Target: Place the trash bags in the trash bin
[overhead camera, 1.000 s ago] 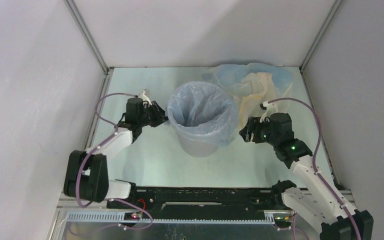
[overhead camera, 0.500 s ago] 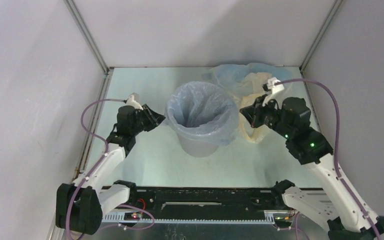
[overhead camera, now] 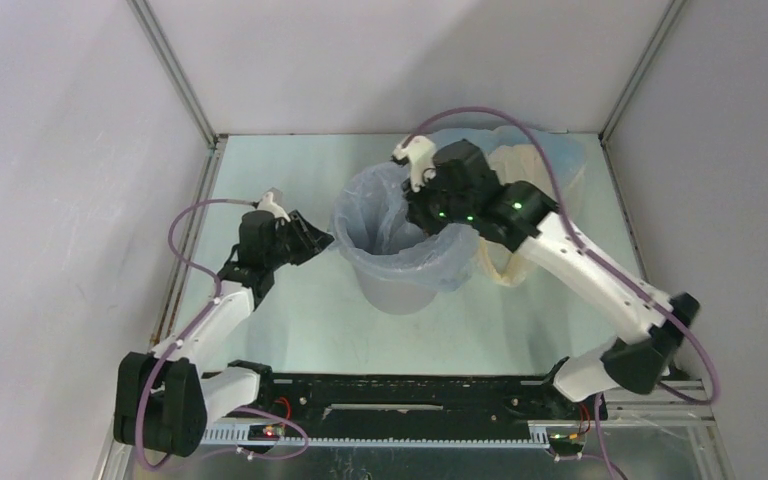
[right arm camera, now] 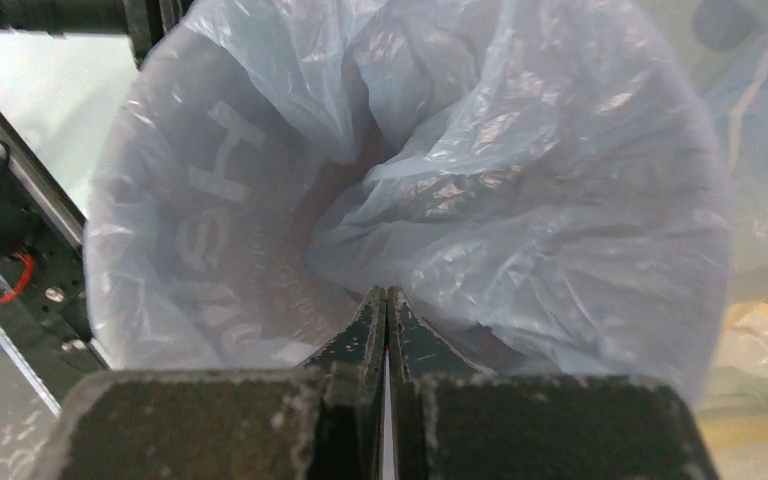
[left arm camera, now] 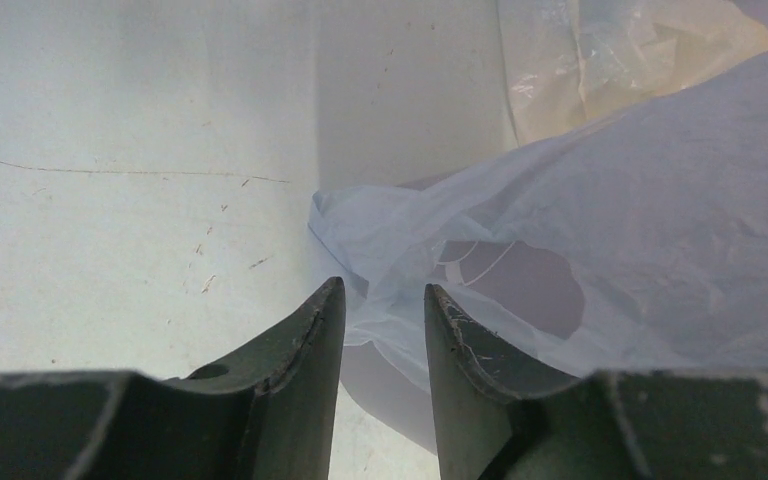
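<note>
Right arm has swung across: a second ago it sat to the right of the bin with jaws apart, beside the cream bag; now the right gripper (overhead camera: 416, 212) hangs over the bin's mouth. Fingers pressed flat together, no gap in the wrist view (right arm camera: 387, 293). No film visibly pinched; cream bag (overhead camera: 505, 268) still lies on the table (overhead camera: 290, 170) against the bin's right side, under the arm. So nothing appears to have come over with it.

Bin (overhead camera: 396, 298) stands mid-table. Blue-grey bag (overhead camera: 442, 272) lines it, top edge folded out over the rim, middle slumped inward in loose folds (right arm camera: 520, 190).

Left gripper (overhead camera: 316, 240) sits at the bin's left rim, slightly farther out than a second ago. Jaws parted narrowly, widening. In its wrist view (left arm camera: 382, 292) the bag's loose edge lies just ahead of the tips, nothing clamped.

Remaining bags, pale blue (overhead camera: 563, 150) and cream, piled at back right, outside the bin.

Judgement: first bag is seated; closed right fingers probably mean to tamp it down. Other bags not yet started.
</note>
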Controlling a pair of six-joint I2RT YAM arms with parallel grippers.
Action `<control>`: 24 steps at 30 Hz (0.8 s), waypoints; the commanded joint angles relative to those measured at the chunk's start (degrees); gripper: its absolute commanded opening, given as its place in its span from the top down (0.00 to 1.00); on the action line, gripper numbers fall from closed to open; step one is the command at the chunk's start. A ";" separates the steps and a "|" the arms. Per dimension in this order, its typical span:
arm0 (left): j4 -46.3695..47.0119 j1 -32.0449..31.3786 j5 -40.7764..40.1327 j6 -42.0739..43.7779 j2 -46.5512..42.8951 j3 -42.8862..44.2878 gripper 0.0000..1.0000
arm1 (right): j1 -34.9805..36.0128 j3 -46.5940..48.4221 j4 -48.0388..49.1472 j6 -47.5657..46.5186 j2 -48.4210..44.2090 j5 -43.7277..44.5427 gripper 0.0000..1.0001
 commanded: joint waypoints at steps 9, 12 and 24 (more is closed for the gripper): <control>5.86 0.38 6.61 1.24 7.49 2.54 0.60 | 1.91 8.26 -9.25 -4.30 13.78 2.40 1.00; 6.52 0.38 7.24 1.05 8.96 2.95 0.62 | 2.11 7.29 -9.89 -4.18 15.92 2.19 1.00; 8.53 0.29 9.95 0.72 13.61 3.71 0.69 | 3.50 2.74 -8.40 -2.50 21.62 3.83 1.00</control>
